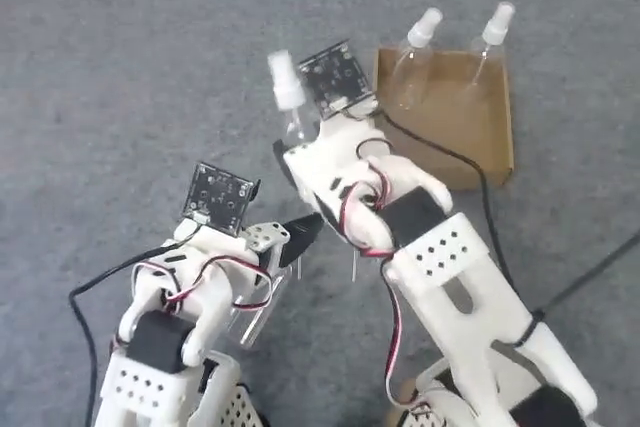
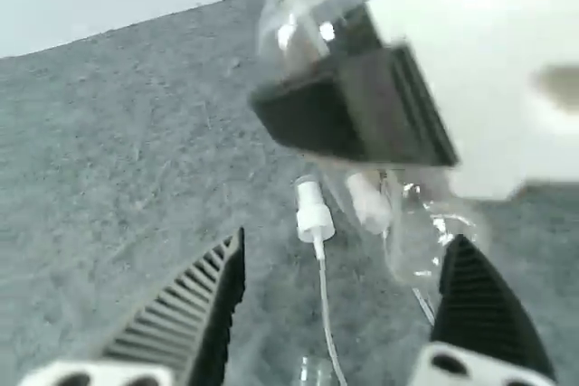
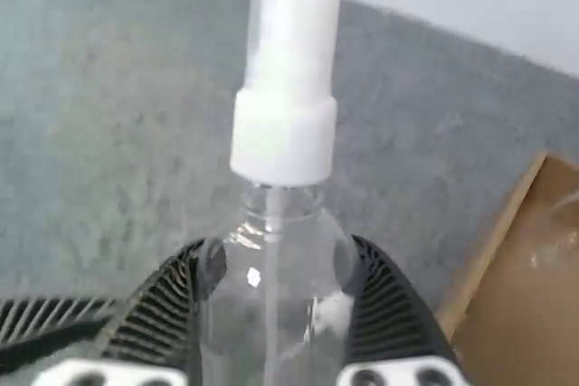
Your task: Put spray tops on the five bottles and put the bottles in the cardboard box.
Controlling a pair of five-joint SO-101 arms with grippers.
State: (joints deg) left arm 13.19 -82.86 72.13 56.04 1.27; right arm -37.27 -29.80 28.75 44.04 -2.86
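Clear, thin-walled plastic makes the held bottle point(image 3: 271, 232) light and slick. It looks empty, and a hard squeeze would probably dent it or pop it loose. Its white spray top point(image 3: 285, 124) sits on the neck, so the shoulder just below looks the safest place to grip. The right gripper point(image 3: 282, 264) is clamped on that shoulder, carrying the bottle roughly upright over the grey mat point(image 1: 120, 97), near the cardboard box point(image 1: 495, 137), where two capped bottles point(image 1: 410, 72) lean. The left gripper point(image 2: 348, 259) is spread wide over a loose spray top point(image 2: 314, 216) lying on the mat.
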